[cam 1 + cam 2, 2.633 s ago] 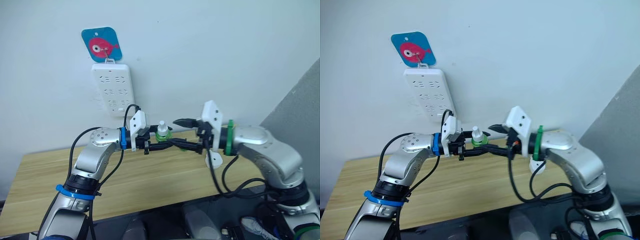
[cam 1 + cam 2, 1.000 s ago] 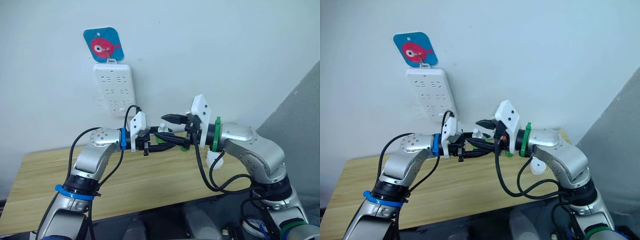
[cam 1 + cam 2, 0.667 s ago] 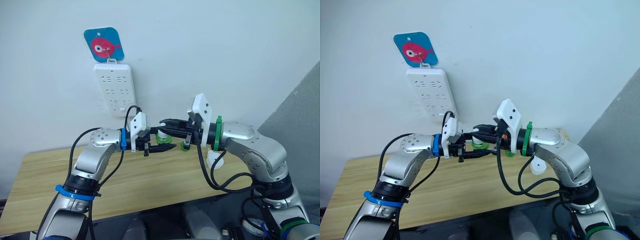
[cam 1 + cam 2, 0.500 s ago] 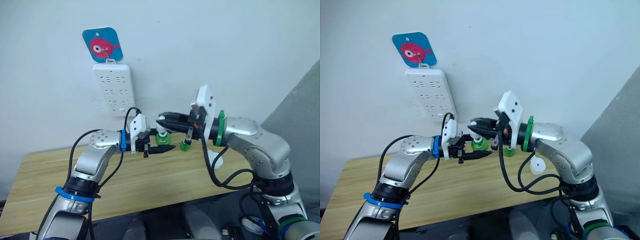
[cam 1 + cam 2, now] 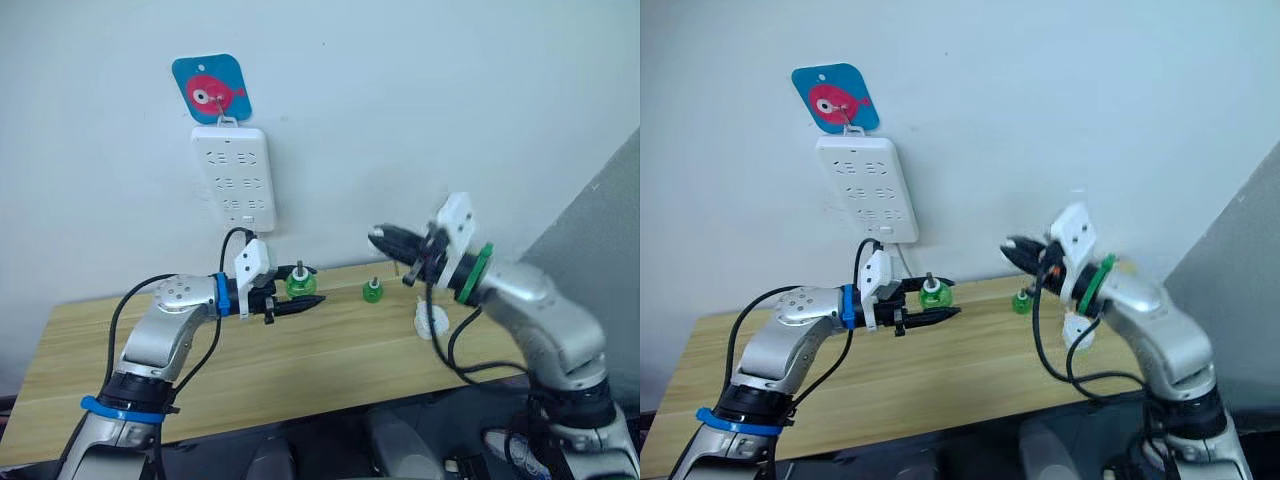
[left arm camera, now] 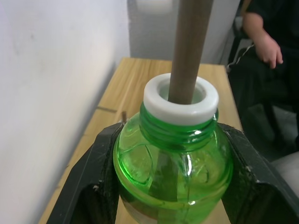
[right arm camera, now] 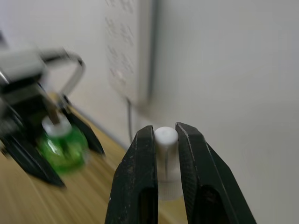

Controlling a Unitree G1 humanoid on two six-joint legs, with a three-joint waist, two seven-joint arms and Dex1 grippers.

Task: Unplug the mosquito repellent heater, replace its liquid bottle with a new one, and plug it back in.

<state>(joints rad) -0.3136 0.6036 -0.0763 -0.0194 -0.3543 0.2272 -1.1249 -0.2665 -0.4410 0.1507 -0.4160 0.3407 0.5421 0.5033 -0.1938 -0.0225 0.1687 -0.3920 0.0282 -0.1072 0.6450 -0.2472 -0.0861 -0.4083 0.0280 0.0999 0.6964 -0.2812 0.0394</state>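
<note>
Now the two arms have drawn apart: half a second ago the right gripper (image 5: 385, 239) was at the neck of the green liquid bottle (image 5: 299, 285), and its jaws are now clamped on a small white cap (image 7: 166, 139) well clear of it. The left gripper (image 5: 303, 291) keeps its jaws clamped on the bottle's belly, and the left wrist view shows the neck open with a dark wick (image 6: 189, 46) standing out of its white collar. I judge this to be the new bottle, just uncapped and ready to be screwed into the heater. Beyond the left jaws' tips, a second green bottle (image 5: 372, 291) stands on the worktop (image 5: 300, 360). Just below the right jaws, a white piece (image 5: 430, 320) rests there, perhaps the mosquito repellent heater. Behind both, the power strip (image 5: 238, 178) has no plug in it.
</note>
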